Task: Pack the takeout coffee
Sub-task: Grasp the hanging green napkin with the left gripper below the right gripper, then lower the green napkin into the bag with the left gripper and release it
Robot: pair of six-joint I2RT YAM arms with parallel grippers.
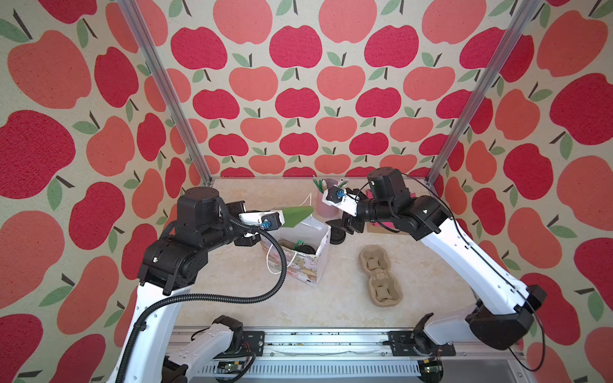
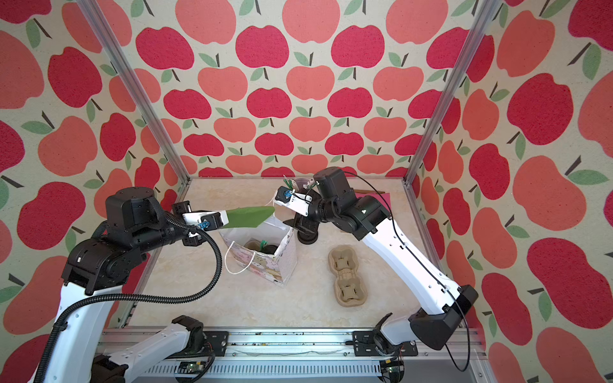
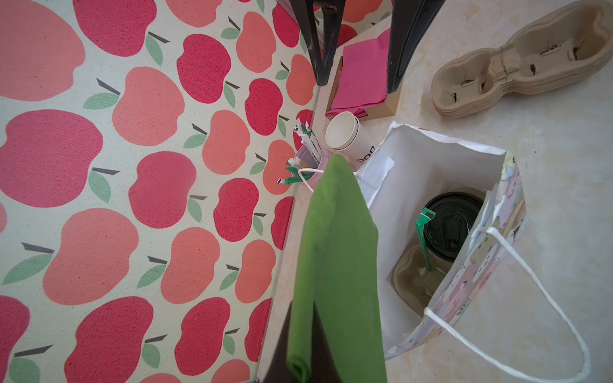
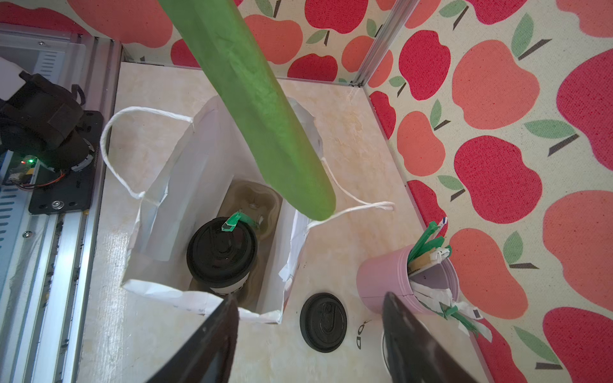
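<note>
Upright inside the white paper bag [image 4: 185, 165], seated in a pulp tray [image 4: 257, 199] on the bag's floor: the takeout coffee [image 4: 221, 252], black lid on, a green stick [image 4: 234, 221] at the lid's edge. Clamped in the left gripper [image 3: 311, 335] and held out above the bag's open mouth: a folded green napkin [image 4: 265, 116]. Jaws of the right gripper [image 4: 310, 296] spread apart on nothing, over the table just outside the bag, near a loose black lid [image 4: 323, 321], a lidless white cup [image 3: 345, 136] and the pink holder [image 4: 381, 282] of stirrers. Well apart on the table, a stack of pulp carriers [image 1: 379, 275]
</note>
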